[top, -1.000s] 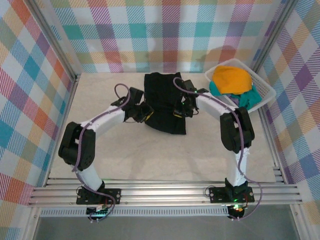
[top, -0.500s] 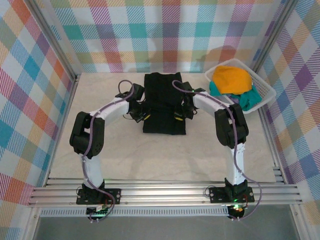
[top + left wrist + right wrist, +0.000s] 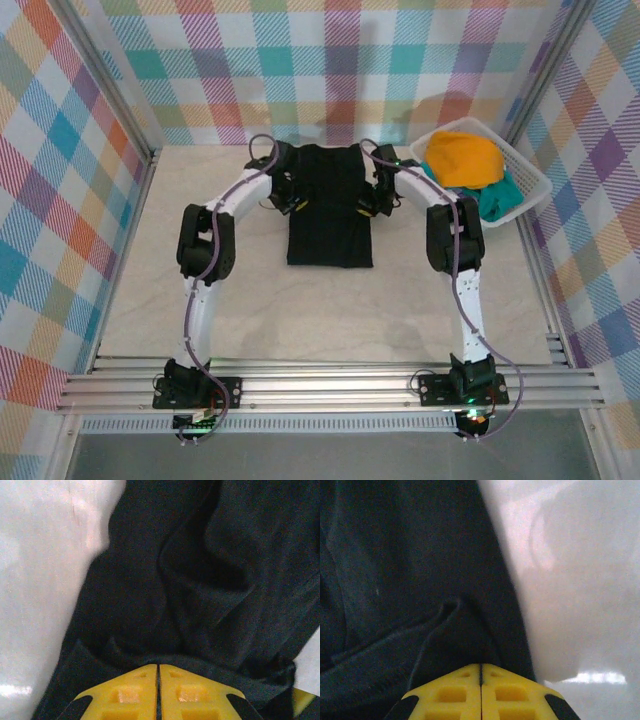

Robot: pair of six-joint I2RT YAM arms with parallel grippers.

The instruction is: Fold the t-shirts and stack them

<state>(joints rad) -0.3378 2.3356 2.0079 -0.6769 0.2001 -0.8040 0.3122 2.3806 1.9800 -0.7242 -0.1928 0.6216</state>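
**Left wrist view.** The left gripper (image 3: 158, 667) has its yellow pads pressed together on a bunched edge of the black t-shirt (image 3: 210, 580). The shirt's creases run away from the tips, and the pale table (image 3: 40, 580) shows at the left. We cannot tell which part of the garment is pinched.

**Right wrist view.** The right gripper (image 3: 481, 666) is likewise closed. A ridge of the same cloth leads into its tips, close to the shirt's outer edge.

**Top external view.** The black t-shirt lies flat as a narrow rectangle at the far middle of the table, with one gripper at each long side. We judge it partly folded: the sides appear turned in, and the crosswise fold is not yet made. The orange t-shirt (image 3: 462, 158) and teal t-shirt (image 3: 497, 200) sit heaped, unfolded, in the white basket (image 3: 535, 180) at far right. No stack is begun. Here the yellow fingertips show against the dark cloth, but whatever lies deeper in the basket is hidden.
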